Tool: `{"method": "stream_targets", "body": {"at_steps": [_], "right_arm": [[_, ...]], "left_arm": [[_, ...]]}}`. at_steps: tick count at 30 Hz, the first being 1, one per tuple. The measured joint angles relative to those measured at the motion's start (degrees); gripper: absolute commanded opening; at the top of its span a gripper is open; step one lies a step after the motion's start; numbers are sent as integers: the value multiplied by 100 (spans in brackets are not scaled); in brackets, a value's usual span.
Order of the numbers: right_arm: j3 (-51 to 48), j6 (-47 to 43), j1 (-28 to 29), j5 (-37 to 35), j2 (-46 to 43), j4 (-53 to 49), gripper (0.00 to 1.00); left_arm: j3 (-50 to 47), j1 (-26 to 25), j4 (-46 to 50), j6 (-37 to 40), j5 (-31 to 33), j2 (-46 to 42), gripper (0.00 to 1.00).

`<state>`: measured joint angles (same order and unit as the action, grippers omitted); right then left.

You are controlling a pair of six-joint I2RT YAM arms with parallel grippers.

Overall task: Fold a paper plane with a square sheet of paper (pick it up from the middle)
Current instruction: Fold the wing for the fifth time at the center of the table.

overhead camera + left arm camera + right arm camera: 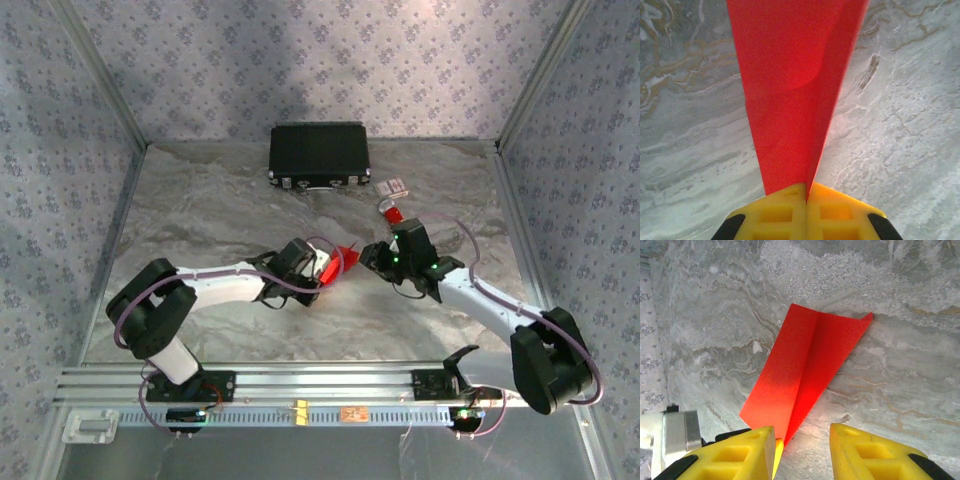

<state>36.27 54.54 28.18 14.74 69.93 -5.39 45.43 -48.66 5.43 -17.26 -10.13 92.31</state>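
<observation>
The red sheet of paper is folded into a slim pointed paper plane shape with a centre crease, held just above the marble table between the two arms. My left gripper is shut on its narrow end, and the red folds fan out ahead of the yellow fingers. My right gripper is open. The plane's narrow end reaches down beside its left finger and nothing is clamped between its jaws. From above, the left gripper and right gripper face each other across the paper.
A black case lies at the back of the table. A red tube with a white end and a small pale box lie behind the right arm. Patterned walls enclose three sides, and a metal rail runs along the near edge.
</observation>
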Motion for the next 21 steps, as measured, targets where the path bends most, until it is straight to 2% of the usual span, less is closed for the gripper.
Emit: {"method": "stream_targets", "body": {"at_steps": [8, 21], "right_arm": [[-79, -17, 2, 4, -24, -31, 35], [-103, -127, 201, 184, 271, 205, 33]], "left_arm": [[-39, 282, -330, -238, -1207, 164, 0], [-4, 293, -448, -420, -1775, 608, 0]]}}
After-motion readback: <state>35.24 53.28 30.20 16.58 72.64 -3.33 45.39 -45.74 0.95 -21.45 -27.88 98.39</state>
